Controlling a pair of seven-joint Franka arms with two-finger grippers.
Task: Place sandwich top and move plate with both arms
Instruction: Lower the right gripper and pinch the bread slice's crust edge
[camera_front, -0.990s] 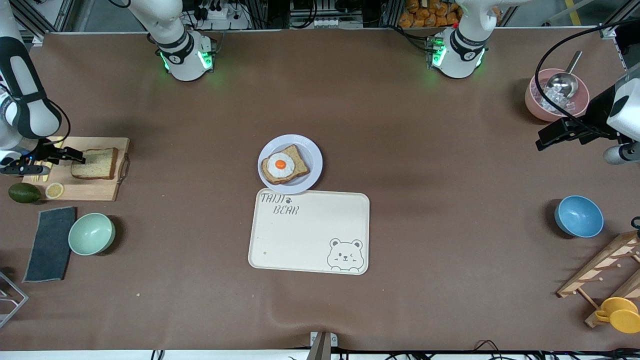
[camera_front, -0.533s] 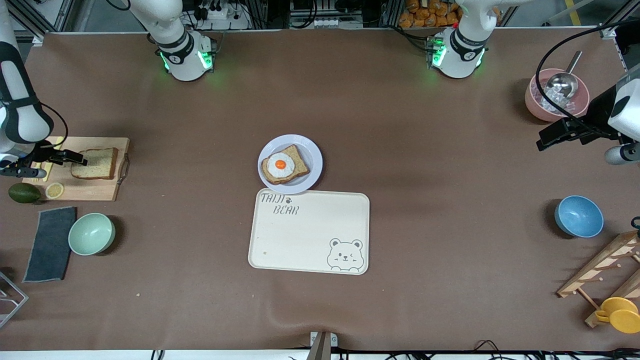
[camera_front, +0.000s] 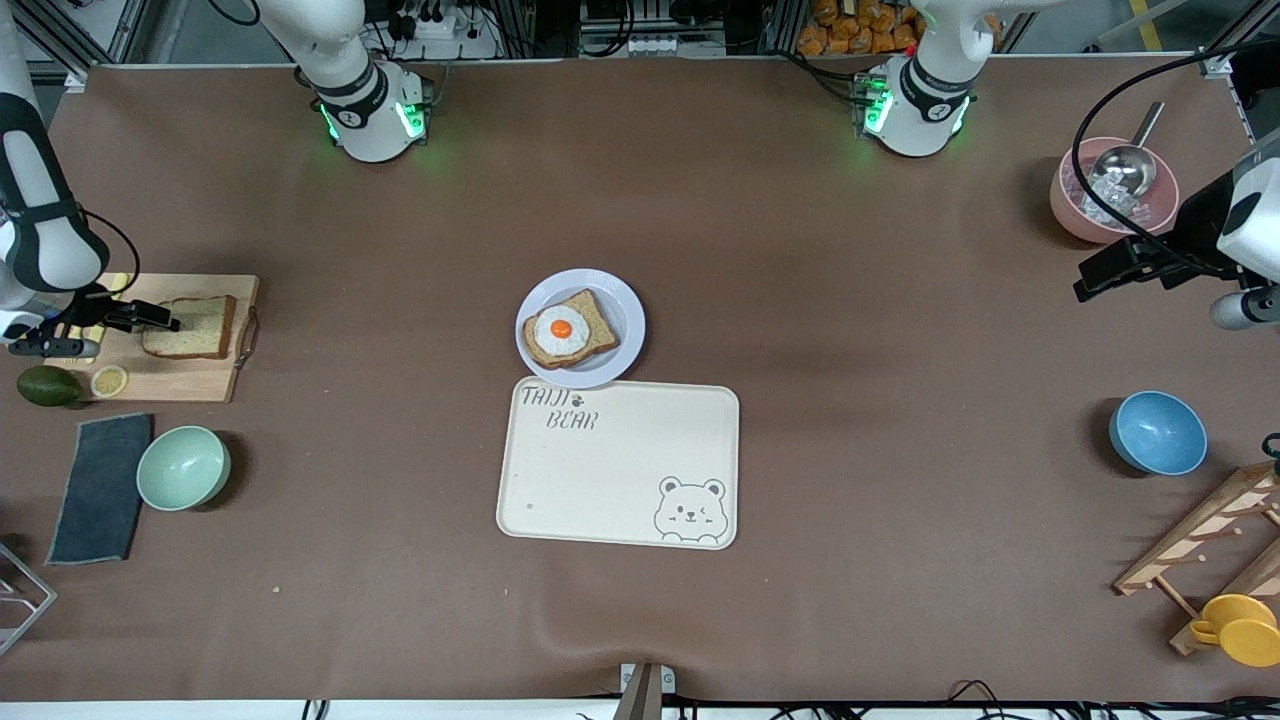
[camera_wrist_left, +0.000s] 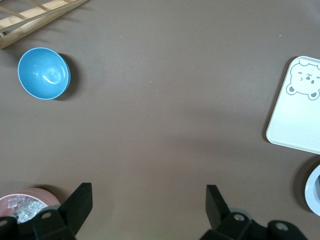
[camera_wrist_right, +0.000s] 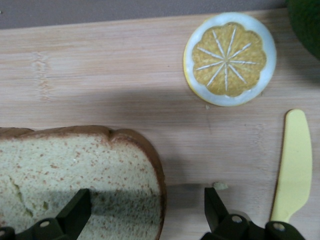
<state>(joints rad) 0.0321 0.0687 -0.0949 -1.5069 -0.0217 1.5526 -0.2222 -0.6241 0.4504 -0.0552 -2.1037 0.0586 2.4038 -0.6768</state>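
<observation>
Sandwich top (camera_front: 190, 327) lies flat on the wooden cutting board (camera_front: 190, 385) at the right arm's end of the tabletop, and you can see the right end effector (camera_front: 160, 318) low over the edge of this slice, its fingers wide apart and holding nothing (in the right wrist view one finger (camera_wrist_right: 75, 212) is over the bread and the other over bare board). A lemon slice (camera_wrist_right: 229, 58) and a pale yellow knife (camera_wrist_right: 294, 165) lie on the same board. Your plate (camera_front: 625, 300), carrying the slice with fried egg (camera_front: 562, 327), stands at mid-table, touching the bear-printed tray (camera_front: 620, 470) on the side farther from the front camera. The left end effector (camera_front: 1105, 270) waits, open and empty, near the pink bowl (camera_front: 1065, 205).
</observation>
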